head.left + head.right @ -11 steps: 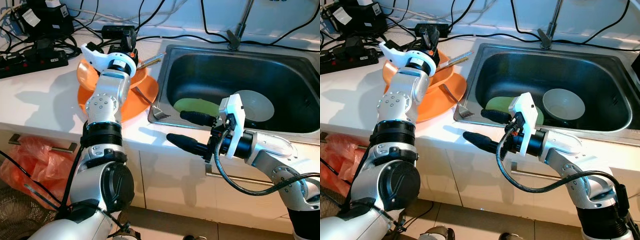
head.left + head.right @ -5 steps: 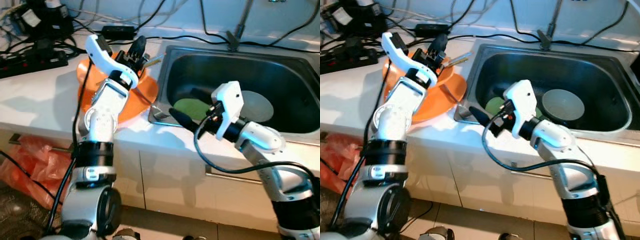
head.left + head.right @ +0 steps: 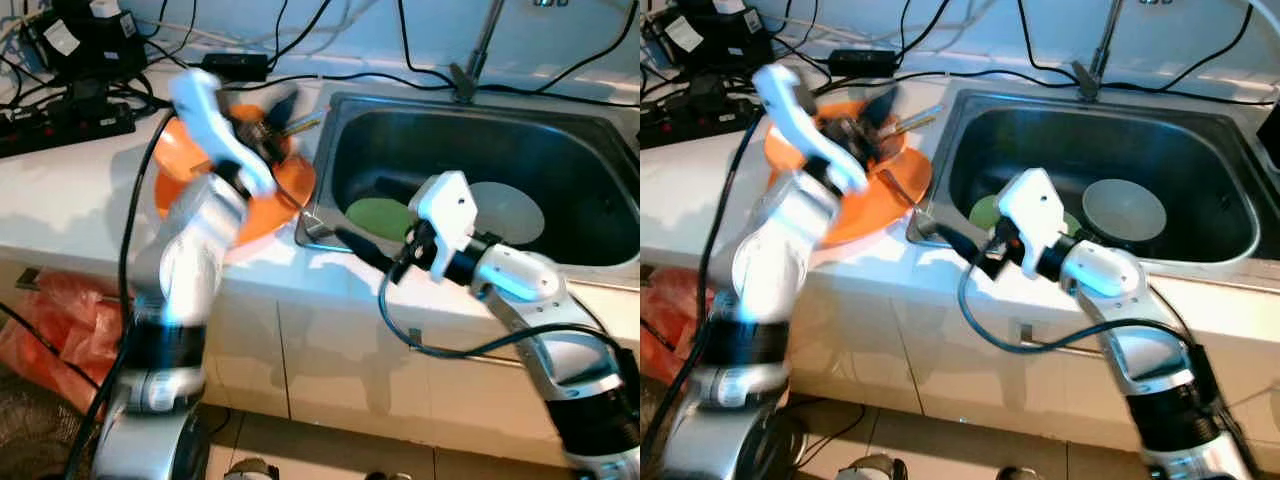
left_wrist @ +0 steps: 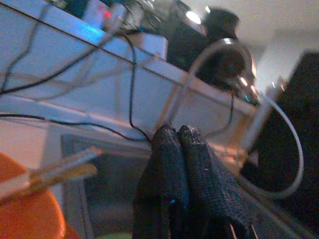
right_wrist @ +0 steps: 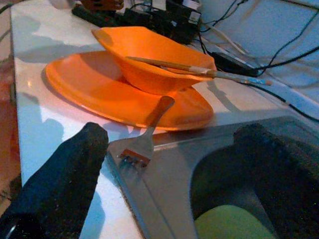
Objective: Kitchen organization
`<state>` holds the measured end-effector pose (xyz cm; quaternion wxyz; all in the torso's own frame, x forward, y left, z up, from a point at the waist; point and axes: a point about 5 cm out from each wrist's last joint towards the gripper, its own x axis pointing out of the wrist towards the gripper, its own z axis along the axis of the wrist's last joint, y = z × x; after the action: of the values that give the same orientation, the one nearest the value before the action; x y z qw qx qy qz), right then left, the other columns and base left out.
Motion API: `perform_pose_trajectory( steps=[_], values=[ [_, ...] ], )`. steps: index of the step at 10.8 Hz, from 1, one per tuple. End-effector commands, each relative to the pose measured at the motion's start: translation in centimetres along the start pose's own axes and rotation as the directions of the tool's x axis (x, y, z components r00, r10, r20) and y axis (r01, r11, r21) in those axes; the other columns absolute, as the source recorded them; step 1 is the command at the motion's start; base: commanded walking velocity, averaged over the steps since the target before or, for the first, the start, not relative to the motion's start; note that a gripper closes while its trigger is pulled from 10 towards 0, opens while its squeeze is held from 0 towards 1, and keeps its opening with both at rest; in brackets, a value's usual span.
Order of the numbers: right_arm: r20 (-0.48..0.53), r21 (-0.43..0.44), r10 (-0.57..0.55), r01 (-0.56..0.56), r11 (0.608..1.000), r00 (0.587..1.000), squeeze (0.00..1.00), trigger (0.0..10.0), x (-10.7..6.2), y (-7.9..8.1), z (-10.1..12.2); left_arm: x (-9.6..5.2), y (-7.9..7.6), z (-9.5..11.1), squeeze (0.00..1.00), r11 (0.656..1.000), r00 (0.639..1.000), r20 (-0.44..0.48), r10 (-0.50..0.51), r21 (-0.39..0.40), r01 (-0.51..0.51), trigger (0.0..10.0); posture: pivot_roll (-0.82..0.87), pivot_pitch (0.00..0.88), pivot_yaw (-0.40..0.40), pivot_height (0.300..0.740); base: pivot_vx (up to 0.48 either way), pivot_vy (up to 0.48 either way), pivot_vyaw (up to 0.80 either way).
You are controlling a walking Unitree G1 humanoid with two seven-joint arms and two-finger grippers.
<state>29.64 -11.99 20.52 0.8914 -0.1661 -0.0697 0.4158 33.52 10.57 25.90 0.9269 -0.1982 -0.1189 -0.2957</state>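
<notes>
Reaching toward the near left corner of the sink [image 3: 600, 250], the right pincer [image 3: 365, 225] has its two black fingers spread wide and grips nothing; one finger lies over the white surface [image 3: 80, 190], the other over the basin. A fork [image 5: 144, 134] rests with its tines on the sink rim and its handle on the orange plate [image 5: 79, 87]. On that plate sits an orange bowl [image 5: 144, 55] with chopsticks [image 5: 199, 69] laid across it. A green dish [image 3: 385, 215] and a white bowl [image 3: 510, 210] lie in the basin, centre right of the frame. The left pincer [image 4: 187, 169], blurred above the plate at upper left, has its fingers pressed together, empty.
</notes>
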Motion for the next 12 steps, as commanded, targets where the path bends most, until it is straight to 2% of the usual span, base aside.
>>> perform_pose_trajectory(
  steps=[1, 2, 5, 6, 8, 9, 10, 11, 12],
  values=[
    [0.015, -0.045, 0.042, -0.041, 0.998, 0.999, 0.0, 10.0, 0.3, 0.1, 0.4, -0.3, -0.7, 0.0, 0.0, 0.998, 0.999, -0.024, -0.036, 0.056, 0.037, 10.0, 0.09, 0.066, 0.006, 0.74, 0.0, 0.0, 0.0],
    [0.007, -0.082, 0.076, -0.076, 0.994, 0.997, 0.0, 10.0, 0.5, 0.2, 0.2, -0.9, -1.2, -0.3, 0.0, 0.992, 0.997, -0.048, -0.066, 0.1, 0.071, 10.0, 0.09, 0.066, 0.006, 0.74, 0.0, 0.0, 0.0],
    [-0.023, -0.154, 0.152, -0.154, 0.976, 0.988, 0.0, 10.0, 1.1, 0.7, -0.8, -2.5, -1.4, -1.0, 0.0, 0.987, 0.991, -0.107, -0.078, 0.129, 0.092, 10.0, 0.12, 0.084, -0.002, 0.74, 0.0, 0.0, 0.0],
    [-0.037, -0.191, 0.183, -0.186, 0.964, 0.983, 0.0, 10.0, 1.5, 0.8, -1.4, -4.0, -0.9, -1.4, 0.0, 0.984, 0.988, -0.148, -0.054, 0.16, 0.078, 10.0, 0.13, 0.091, -0.003, 0.74, 0.0, 0.0, 0.0],
    [-0.025, -0.205, 0.196, -0.197, 0.959, 0.98, 0.0, 10.0, 2.2, 1.0, -1.6, -6.7, -0.2, -2.6, 0.0, 0.979, 0.972, -0.233, -0.018, 0.191, 0.064, 10.0, 0.15, 0.105, -0.006, 0.74, 0.0, 0.0, 0.0],
    [-0.015, -0.212, 0.197, -0.196, 0.958, 0.98, 0.0, 10.0, 2.5, 1.1, -1.5, -7.7, 0.1, -3.0, 0.0, 0.978, 0.966, -0.259, 0.001, 0.203, 0.053, 10.0, 0.15, 0.105, -0.006, 0.74, 0.0, 0.0, 0.0],
    [-0.003, -0.213, 0.195, -0.191, 0.958, 0.981, 0.0, 10.0, 2.7, 1.1, -1.5, -8.1, 0.1, -3.1, 0.0, 0.976, 0.964, -0.266, 0.005, 0.212, 0.053, 10.0, 0.16, 0.109, -0.007, 0.74, 0.0, 0.0, 0.0],
    [0.015, -0.217, 0.19, -0.182, 0.959, 0.982, 0.0, 10.0, 3.1, 1.4, -1.4, -8.1, 0.2, -2.9, 1.0, 0.969, 0.968, -0.248, 0.025, 0.243, 0.038, 10.0, 0.15, 0.112, -0.012, 0.74, 0.0, 0.0, 0.0],
    [0.022, -0.218, 0.192, -0.182, 0.959, 0.981, 0.0, 10.0, 3.2, 1.4, -1.4, -8.0, 0.3, -2.8, 1.0, 0.961, 0.971, -0.236, 0.046, 0.276, 0.022, 10.0, 0.15, 0.112, -0.014, 0.74, 0.0, 0.0, 0.0]
  ],
)
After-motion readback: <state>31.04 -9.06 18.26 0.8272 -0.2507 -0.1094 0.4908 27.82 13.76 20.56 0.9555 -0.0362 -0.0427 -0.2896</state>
